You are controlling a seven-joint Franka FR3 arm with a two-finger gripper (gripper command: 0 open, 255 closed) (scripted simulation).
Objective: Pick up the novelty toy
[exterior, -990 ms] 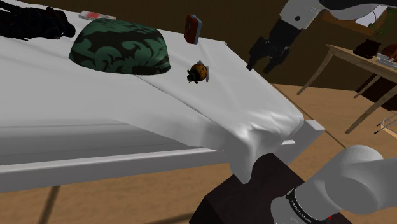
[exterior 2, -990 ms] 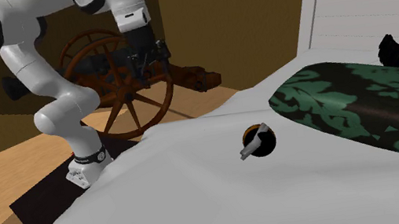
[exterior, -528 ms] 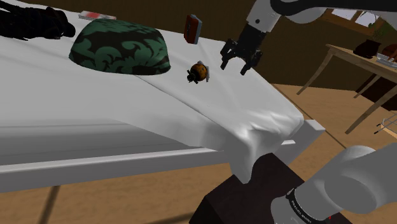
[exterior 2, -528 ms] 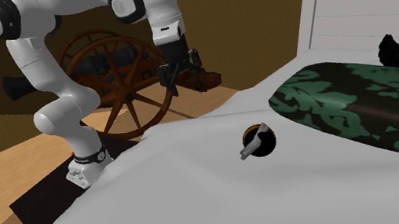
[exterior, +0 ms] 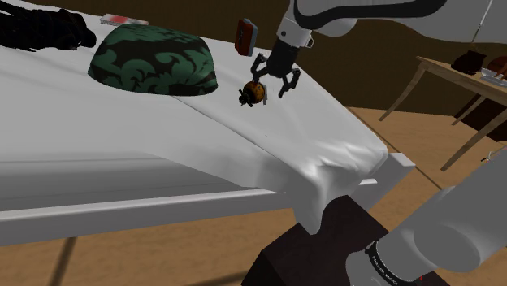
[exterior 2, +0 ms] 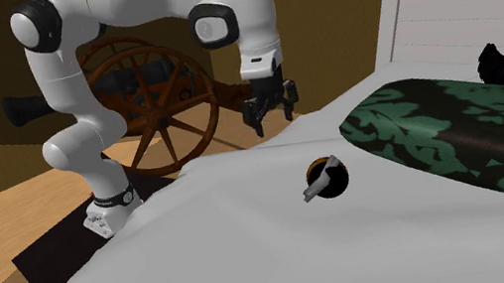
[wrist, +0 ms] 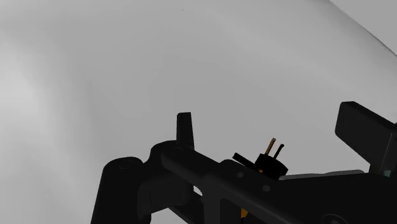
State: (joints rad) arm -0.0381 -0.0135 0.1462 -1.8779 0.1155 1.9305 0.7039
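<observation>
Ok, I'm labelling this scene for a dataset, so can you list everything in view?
White-sheeted bed: one, white, across the middle.
Domed green-and-black patterned pillow: one, on the bed.
Small orange-and-black novelty toy: one, on the bed beside the pillow.
Lumpy black bundle: one, at the bed's head.
Upright red-brown box: one, bed's far edge.
Brown wooden-wheeled cannon: one, on the floor beyond the bed.
Light wooden table: one, shoulder view's right.
White arm with dark joints: one, reaching over the bed.
Black two-finger hand: one, open, near the toy.

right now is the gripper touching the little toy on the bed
Apart. The second exterior view shows a plain gap: the open gripper hangs above and to that view's left of the toy. In the shoulder view they merely overlap.
</observation>
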